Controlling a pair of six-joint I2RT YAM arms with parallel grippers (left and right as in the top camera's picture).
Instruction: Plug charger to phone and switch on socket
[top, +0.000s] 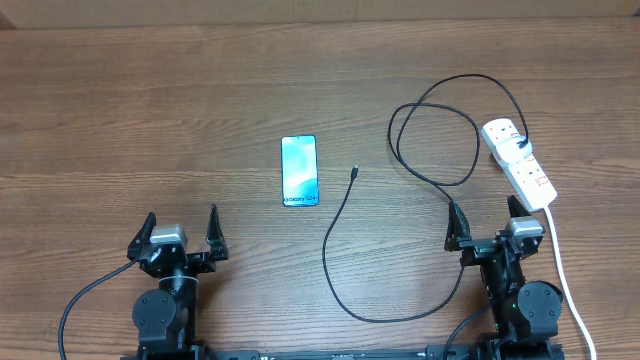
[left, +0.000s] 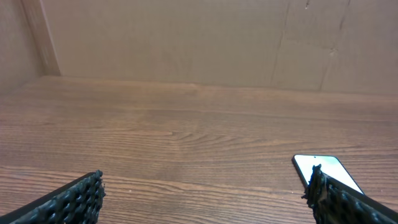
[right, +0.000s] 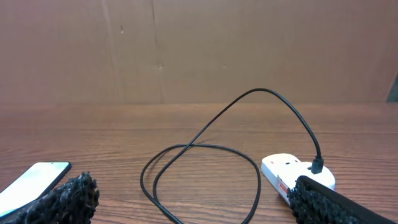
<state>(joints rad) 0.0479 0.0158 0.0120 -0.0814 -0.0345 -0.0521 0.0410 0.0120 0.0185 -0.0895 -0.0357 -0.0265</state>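
On the table (top: 150, 110): the phone (top: 299, 171) is laid flat, screen up, left of centre; the socket (top: 520, 165) is set at the right, well apart from it.
Charger (top: 337, 215): its plug (top: 524, 143) is seen seated in the socket, short of its far end. The cable is looped once near the socket and swept round by the front edge. Its tip (top: 355, 172) is left free, near the phone's right side but not touching it.
Left gripper (top: 182, 215): held wide and empty, raised by the front edge, with the phone ahead and to its right.
Right gripper (top: 483, 208): held wide and empty, with the cable loop ahead and the socket to its right.
Switches (right: 280, 185): red marks are made out on the socket; whether any is on cannot be told.
Cord (top: 565, 270): the white lead is run from the socket back past the right arm.
Step in hand: none is judged begun; nothing is gripped and the tip is not yet joined to the phone.
Next move: the cable is probably best pinched just behind the tip, a narrow and exact grasp on a thin, limp thing. The phone's port is judged to sit on the near short edge, by the lettering, so the tip would have to be brought round and lined up squarely. The phone is likely to slide unless it is steadied by the other gripper.
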